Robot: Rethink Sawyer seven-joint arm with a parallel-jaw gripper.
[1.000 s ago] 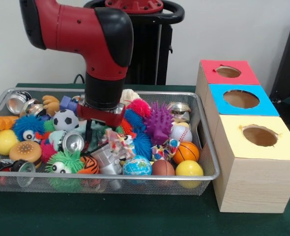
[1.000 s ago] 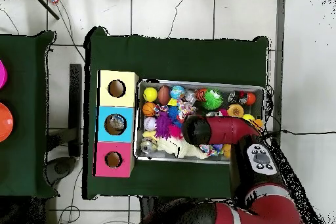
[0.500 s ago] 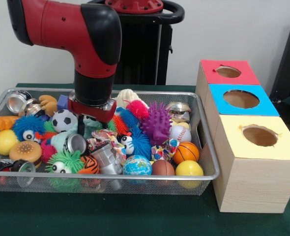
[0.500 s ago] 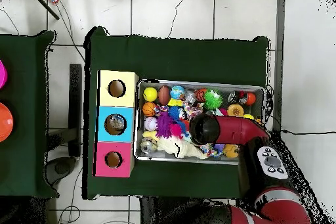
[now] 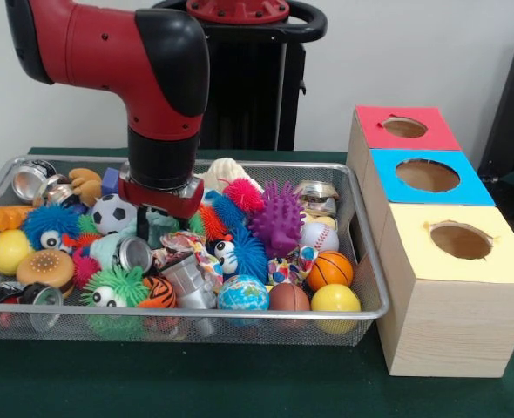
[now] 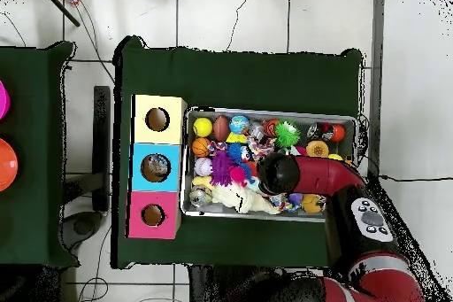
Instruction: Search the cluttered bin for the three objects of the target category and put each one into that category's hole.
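A wire mesh bin [image 5: 240,312] is packed with toys: a soccer ball [image 5: 115,212], a baseball [image 5: 321,235], a basketball [image 5: 329,269], a brown football [image 5: 288,298], a globe ball [image 5: 242,294], a purple spiky ball [image 5: 279,218], fuzzy creatures and silver cans [image 5: 187,283]. My gripper [image 5: 148,222] reaches down into the clutter just right of the soccer ball, and the toys around it hide its lower end. In the overhead view the arm's wrist [image 6: 270,173] covers the gripper over the bin's middle.
Three boxes with round holes stand beside the bin: red [image 5: 370,131], blue [image 5: 388,178] and yellow [image 5: 414,252]. The overhead view shows them as yellow [image 6: 142,120], blue [image 6: 140,167] and red [image 6: 137,215] along the bin's left side. A hamburger toy [image 5: 45,268] and a yellow ball [image 5: 335,300] lie near the front rim.
In the front view the arm has shifted left and slightly up, from beside the silver can toward the soccer ball. Toys near the can have shifted a little.
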